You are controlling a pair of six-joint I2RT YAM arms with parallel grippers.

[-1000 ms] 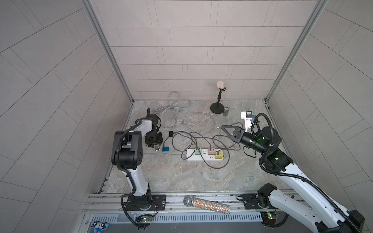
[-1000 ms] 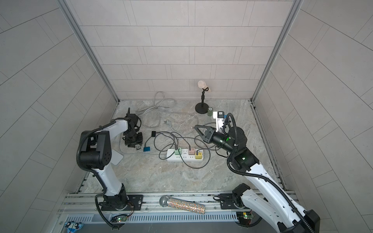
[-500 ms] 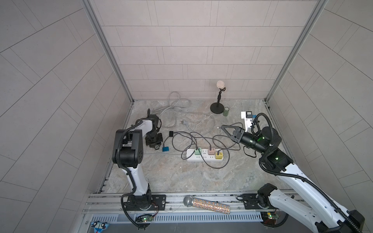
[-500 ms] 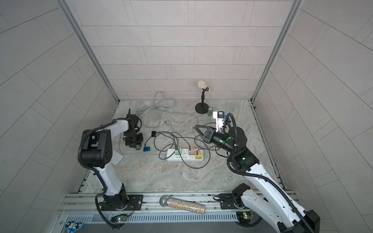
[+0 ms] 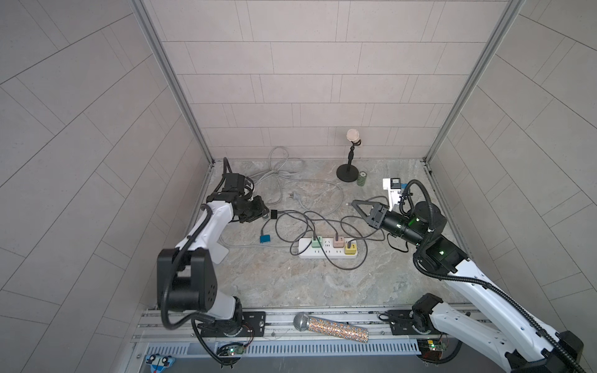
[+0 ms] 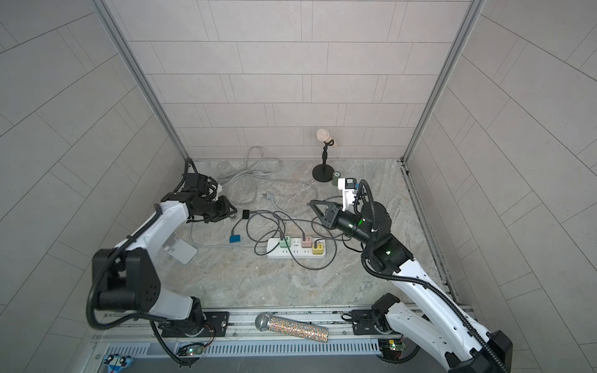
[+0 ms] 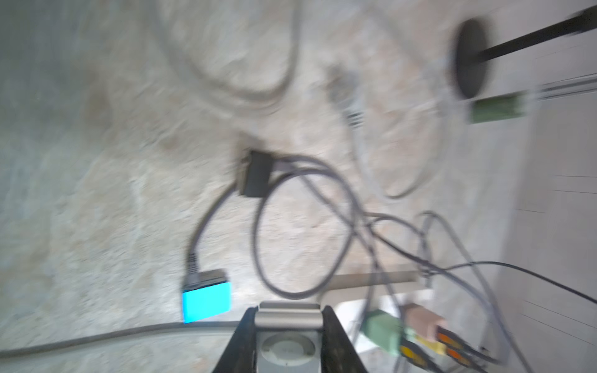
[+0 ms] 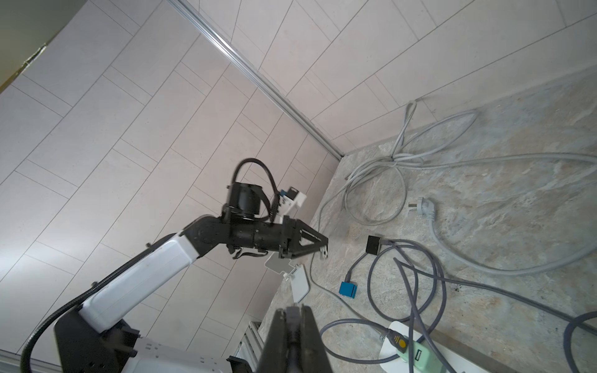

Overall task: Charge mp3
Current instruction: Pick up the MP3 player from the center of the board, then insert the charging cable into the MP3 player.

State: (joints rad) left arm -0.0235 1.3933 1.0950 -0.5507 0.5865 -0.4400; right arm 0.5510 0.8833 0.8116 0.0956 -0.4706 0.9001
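Observation:
A small silver mp3 (image 7: 287,347) with a round control wheel sits between the black jaws of my left gripper (image 7: 289,310), which is shut on it. In both top views the left gripper (image 5: 262,211) (image 6: 233,211) hangs low over the table's left side, next to a black cable end (image 5: 274,213). My right gripper (image 5: 353,202) (image 8: 293,310) is shut on the plug (image 8: 293,318) of a grey cable, right of the middle and pointing at the left gripper (image 8: 323,250). The left wrist view is blurred.
A white power strip (image 5: 326,253) carries green, pink and yellow chargers amid tangled grey cables. A blue connector (image 5: 265,238), a white stand (image 5: 223,253), a coiled grey cord (image 5: 277,171), a microphone stand (image 5: 348,171) and a green can (image 5: 362,178) are around. A glitter microphone (image 5: 329,327) lies on the front rail.
The left gripper still holds the mp3 and has shifted slightly toward the table's middle. The right arm has not moved.

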